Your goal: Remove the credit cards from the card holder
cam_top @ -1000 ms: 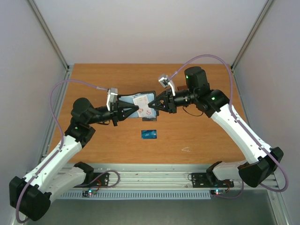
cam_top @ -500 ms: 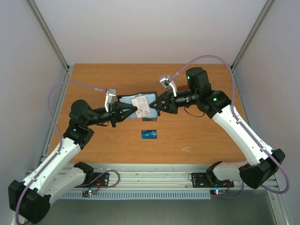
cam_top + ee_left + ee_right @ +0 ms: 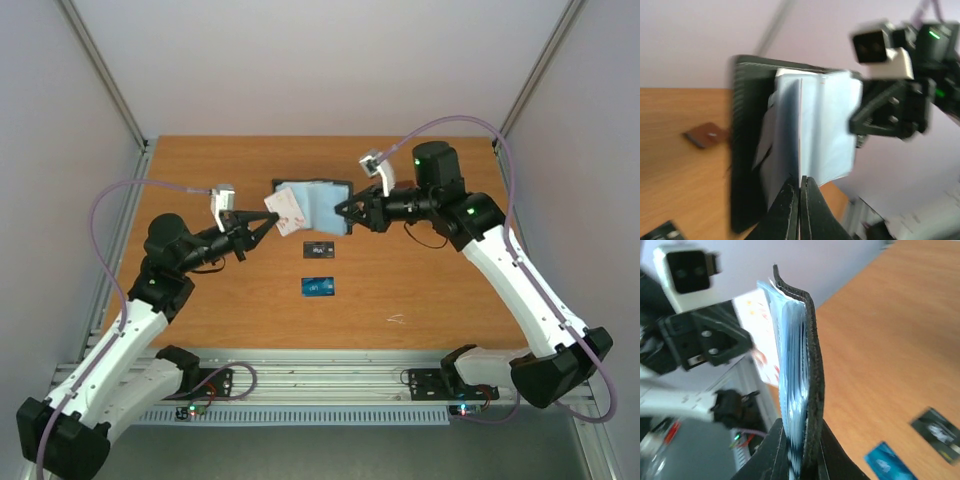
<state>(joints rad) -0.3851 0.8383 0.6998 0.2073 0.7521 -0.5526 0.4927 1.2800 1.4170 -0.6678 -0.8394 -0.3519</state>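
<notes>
We see the holder (image 3: 318, 200) up in the air over the far middle of the table (image 3: 430, 290). It is open, and its light blue inside shows from above. The right gripper (image 3: 345, 213) pinches its right edge. At its left edge is a white card (image 3: 284, 212) with red on it. The left gripper (image 3: 264, 226) has its fingers pressed together on that card. We cannot tell if the card touches the holder.

Below them a black card (image 3: 318, 250) lies flat on the table. A blue card (image 3: 318, 286) lies a bit nearer to us, apart from it.

The table is orange-brown wood, with a small white mark (image 3: 397, 320) near the right front. Plain pale walls (image 3: 300, 70) stand on three sides. Grey metal posts (image 3: 105, 75) rise from the back corners. A metal rail (image 3: 330, 385) runs along the near edge.
</notes>
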